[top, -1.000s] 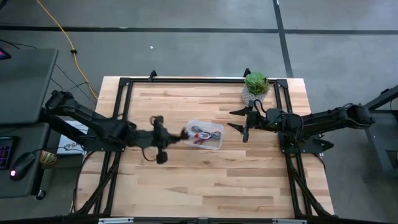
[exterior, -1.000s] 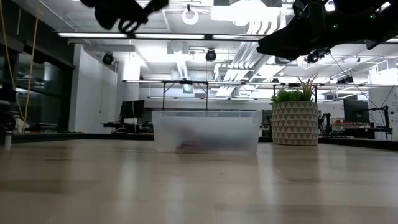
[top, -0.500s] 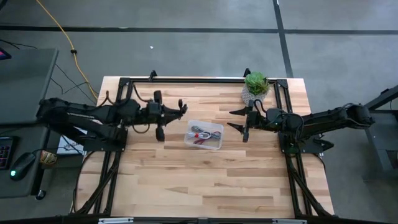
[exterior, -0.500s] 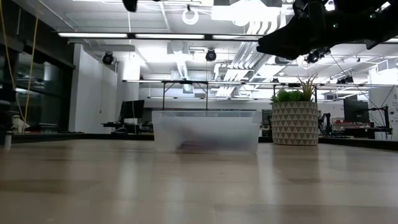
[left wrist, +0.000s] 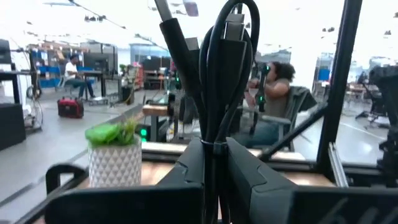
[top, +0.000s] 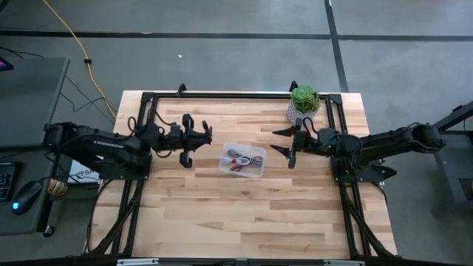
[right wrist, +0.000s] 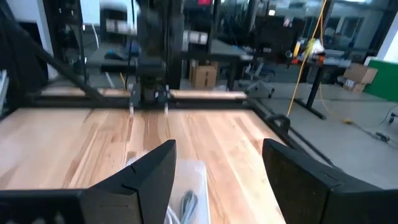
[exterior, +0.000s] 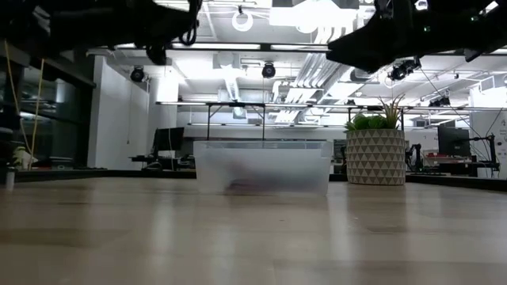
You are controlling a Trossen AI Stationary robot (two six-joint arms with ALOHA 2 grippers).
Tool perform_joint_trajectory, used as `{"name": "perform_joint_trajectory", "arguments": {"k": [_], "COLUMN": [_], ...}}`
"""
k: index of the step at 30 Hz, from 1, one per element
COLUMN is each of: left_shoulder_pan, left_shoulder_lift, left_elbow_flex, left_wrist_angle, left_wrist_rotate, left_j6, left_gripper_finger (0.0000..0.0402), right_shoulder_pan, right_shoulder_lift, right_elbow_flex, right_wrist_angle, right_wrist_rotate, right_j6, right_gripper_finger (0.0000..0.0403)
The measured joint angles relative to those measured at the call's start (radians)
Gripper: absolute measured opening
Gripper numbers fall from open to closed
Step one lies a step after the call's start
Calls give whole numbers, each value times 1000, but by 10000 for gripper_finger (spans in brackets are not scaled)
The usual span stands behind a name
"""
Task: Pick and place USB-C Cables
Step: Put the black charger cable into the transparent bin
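My left gripper (top: 205, 134) hovers left of a clear plastic bin (top: 242, 159) and is shut on a black USB-C cable bundle (left wrist: 227, 62). The bin stands on the table's middle and holds other bundled cables, one grey (top: 251, 164) and one with red (top: 236, 157). My right gripper (top: 284, 145) is open and empty, in the air right of the bin. In the right wrist view its fingers (right wrist: 155, 171) stand wide apart (right wrist: 219, 149) over the bin (right wrist: 189, 180). My left gripper (left wrist: 214, 149) pinches the black cable bundle between its two fingers, at the bundle's tied end (left wrist: 214, 134). The fingers lie about level and point toward the table's right. The bundle's looped end (left wrist: 239, 15) sticks out past the fingertips, lifted clear of the table.
A potted plant (top: 304, 103) stands at the far right of the table, behind my right gripper. A black frame (top: 222, 94) runs along the table's far edge and sides. Bare wood lies in front of the bin (top: 244, 214). People sit in the room beyond (left wrist: 273, 93).
My left gripper has drawn back from the bin's left edge toward the table's far-left, still shut on the black cable, and risen a little. My right arm has kept still.
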Motion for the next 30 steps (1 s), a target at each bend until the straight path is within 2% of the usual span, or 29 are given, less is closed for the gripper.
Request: {"name": "perform_joint_trajectory", "arguments": {"k": [7,30], "left_shoulder_pan": [-1,-1], "left_shoulder_lift": [0,4], "left_elbow_flex": [-47,-47], "left_wrist_angle": [1,4], "left_wrist_rotate": [1,-6], "left_j6": [6,17], "left_gripper_finger": [7,7], "right_shoulder_pan": [0,0], "right_shoulder_lift": [0,0], "right_elbow_flex": [0,0], "right_wrist_angle": [137,122], "right_wrist_rotate": [24,14], "right_j6": [-5,-1], "right_gripper_finger": [232,232]}}
